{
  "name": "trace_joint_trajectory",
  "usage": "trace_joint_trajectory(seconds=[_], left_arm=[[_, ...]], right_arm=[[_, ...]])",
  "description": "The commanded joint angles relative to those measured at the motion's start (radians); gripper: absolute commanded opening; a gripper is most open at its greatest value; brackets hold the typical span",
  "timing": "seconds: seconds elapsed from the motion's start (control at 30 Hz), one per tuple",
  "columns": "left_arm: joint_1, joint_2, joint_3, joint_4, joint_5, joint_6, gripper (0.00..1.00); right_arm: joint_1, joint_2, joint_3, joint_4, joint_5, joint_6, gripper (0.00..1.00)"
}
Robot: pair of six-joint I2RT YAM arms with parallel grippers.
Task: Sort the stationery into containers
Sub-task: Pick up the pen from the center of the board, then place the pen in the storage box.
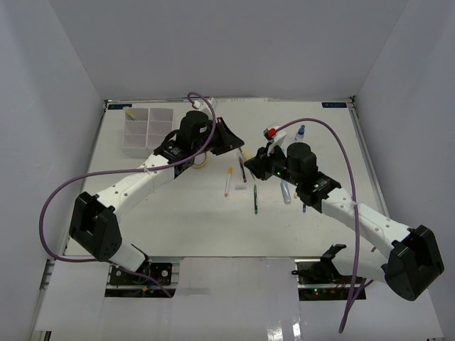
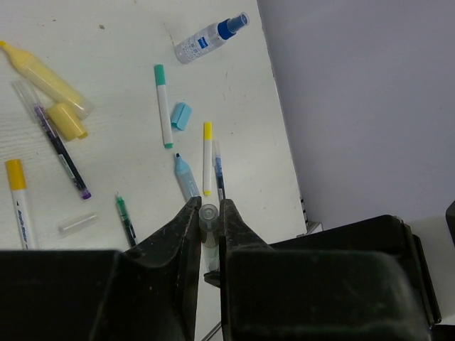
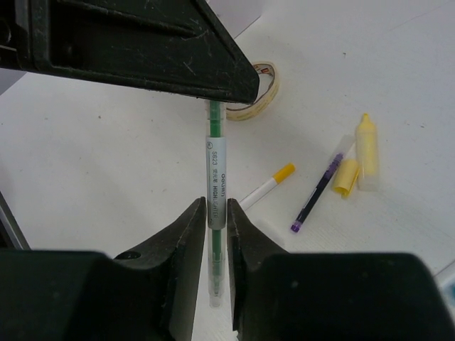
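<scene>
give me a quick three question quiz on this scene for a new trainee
1. True or false: the right gripper is shut on the green pen.
2. What lies right beside the uncapped yellow highlighter? A) its yellow cap B) a red stapler C) a pair of scissors
3. Is the blue-capped bottle standing upright or lying on its side on the table?

Key: 1 true; 2 A; 3 standing upright.
</scene>
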Motion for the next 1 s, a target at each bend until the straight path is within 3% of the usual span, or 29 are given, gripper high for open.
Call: trace_joint_trajectory(seconds=[0.0,0.07,0.23,0.3,0.37,0.4,0.43,0.57,0.83,0.97], left_arm=[[-0.009,-0.021,0.028,0.008,-0.011,0.01,0.02],[-0.009,-0.027,0.033,-0.001,-0.029,0.033,0.02],[-0.007,-0.044,0.051,-0.04,-0.183,0.115,0.02],[-0.001,-0.049,0.067,-0.07,-0.256,0.161,0.02],[0.023,-0.052,0.074,-0.093,-0.34,0.197,0.02],[0.034,-0.056,0.077,-0.1,-0.371,0.23,0.02],[0.072,-0.061,0.077,-0.103,-0.397,0.243,0.02],[0.242,-0.095,0.048,-0.075,-0.438,0.283,0.03],[0.561,-0.032,0.096,0.043,-0.503,0.347,0.04],[0.634,0.054,0.171,0.107,-0.535,0.361,0.05]], right_arm=[[0.005,-0.02,-0.009,0.064,0.009,0.013,0.25],[0.005,-0.023,-0.01,0.064,0.01,0.014,0.29],[0.005,-0.04,-0.015,0.032,0.059,0.0,0.65],[0.003,-0.049,-0.019,0.011,0.082,-0.007,0.74],[0.003,-0.067,-0.027,-0.014,0.104,-0.012,0.84],[0.003,-0.075,-0.035,-0.018,0.121,-0.015,0.95],[0.003,-0.092,-0.042,-0.021,0.132,-0.027,1.0],[0.003,-0.145,-0.09,-0.031,0.158,-0.062,0.9],[0.003,-0.238,-0.191,-0.026,0.245,-0.093,0.9],[0.003,-0.259,-0.222,-0.034,0.234,-0.098,0.9]])
